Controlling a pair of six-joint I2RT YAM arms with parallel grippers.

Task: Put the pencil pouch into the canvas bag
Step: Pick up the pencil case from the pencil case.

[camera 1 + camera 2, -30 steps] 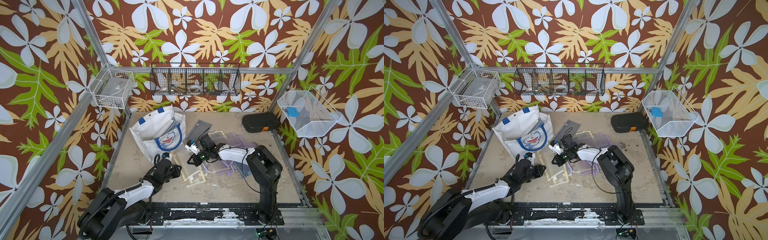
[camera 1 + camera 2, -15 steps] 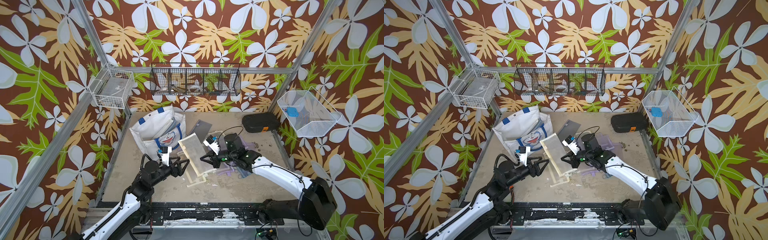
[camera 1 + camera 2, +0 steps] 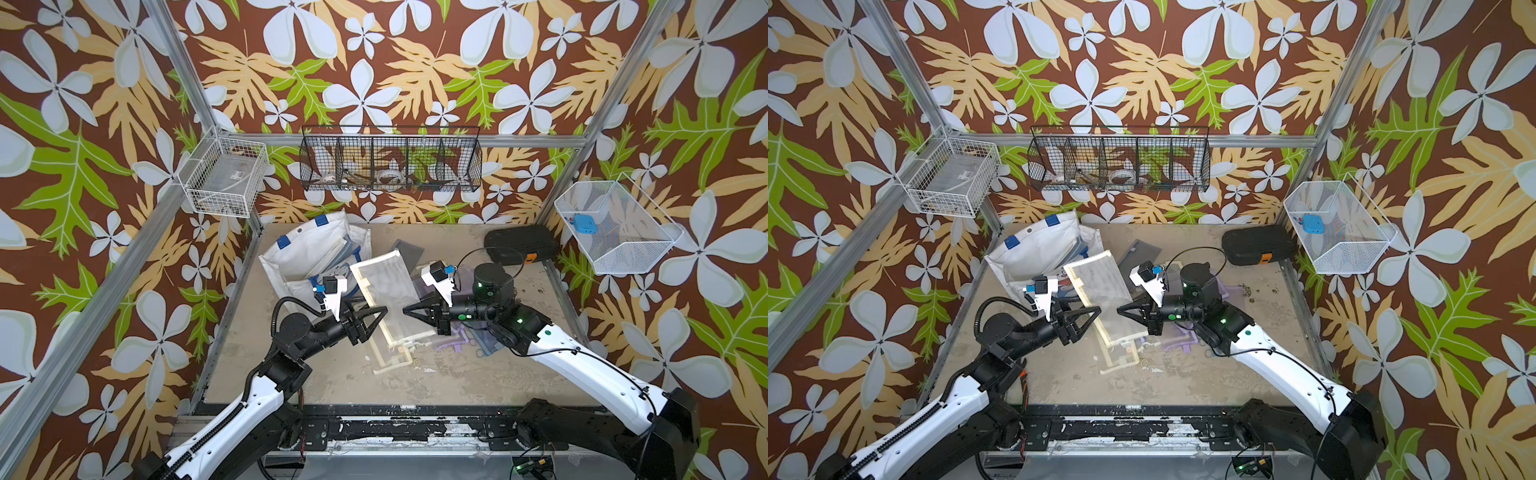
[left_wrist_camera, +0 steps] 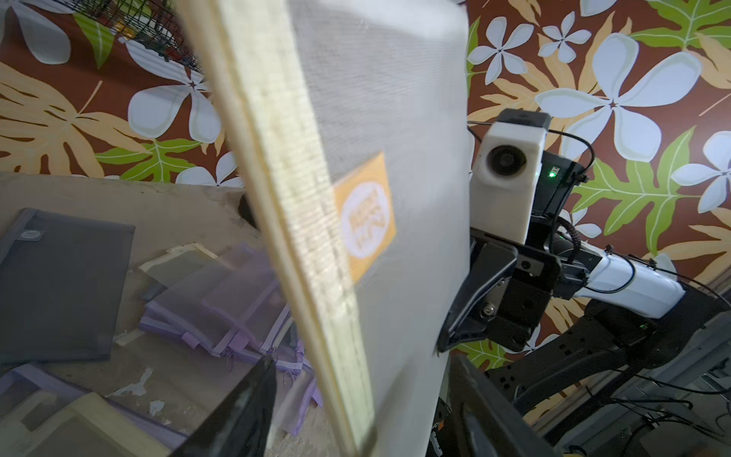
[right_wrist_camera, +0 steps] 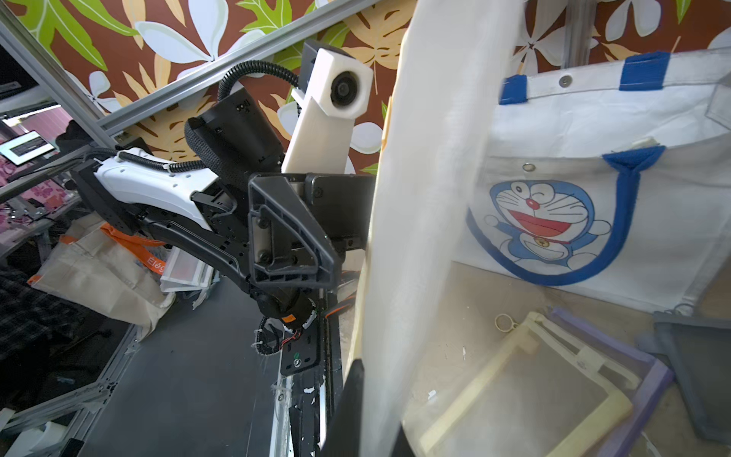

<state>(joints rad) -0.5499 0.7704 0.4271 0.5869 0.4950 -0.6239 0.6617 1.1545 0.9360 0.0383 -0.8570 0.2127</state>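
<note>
While the right tool (image 3: 406,311) pinches the white mesh pencil pouch (image 3: 386,277) aloft, the left tool (image 3: 380,311) straddles it, jaws spread, probably for handover toward the blue-handled white canvas bag (image 3: 305,253) far left.

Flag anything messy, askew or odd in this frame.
Yes. Spare purple and cream pouches lie in a jumbled heap on the table, dark crumbs are scattered near the black case, and the canvas bag slumps askew in the back corner.

left arm (image 3: 257,395), right arm (image 3: 582,361): white shells, black joints | left claw (image 3: 382,309), right claw (image 3: 409,310): black, triangular | wrist camera housings (image 3: 332,291): white | cable (image 5: 253,66): black, corrugated
</note>
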